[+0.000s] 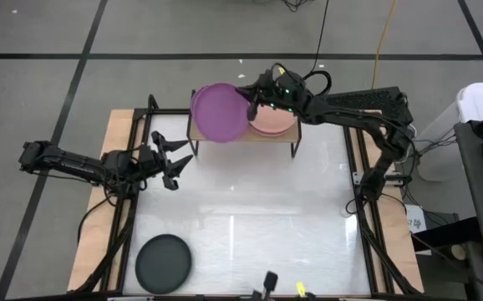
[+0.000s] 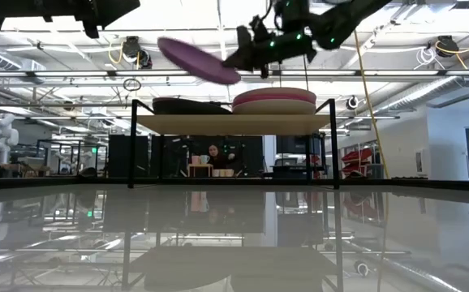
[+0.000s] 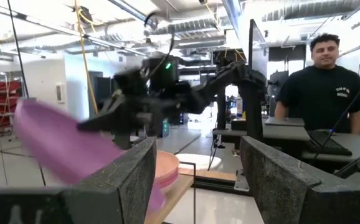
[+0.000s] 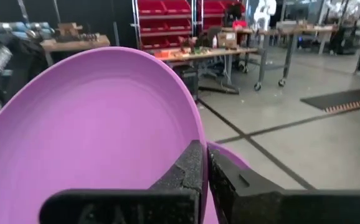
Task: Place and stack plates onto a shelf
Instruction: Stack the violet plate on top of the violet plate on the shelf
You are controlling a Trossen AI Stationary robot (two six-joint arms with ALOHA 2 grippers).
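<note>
Right gripper (image 1: pixel 252 106): clenched on the rim of a purple plate (image 1: pixel 219 112), upper centre of the high view.
Purple plate: tilted in the air above the left half of the shelf (image 2: pixel 234 123), over another purple plate (image 2: pixel 187 105) lying there.
Stack (image 2: pixel 274 100): pink and beige plates on the shelf's right half.
Handling: looks stiff, light and matte; an edge pinch holds, though it may swing.
Left gripper (image 1: pixel 172 163): released, waiting at left centre.
Black plate (image 1: pixel 163 262): on the table, lower left.
</note>
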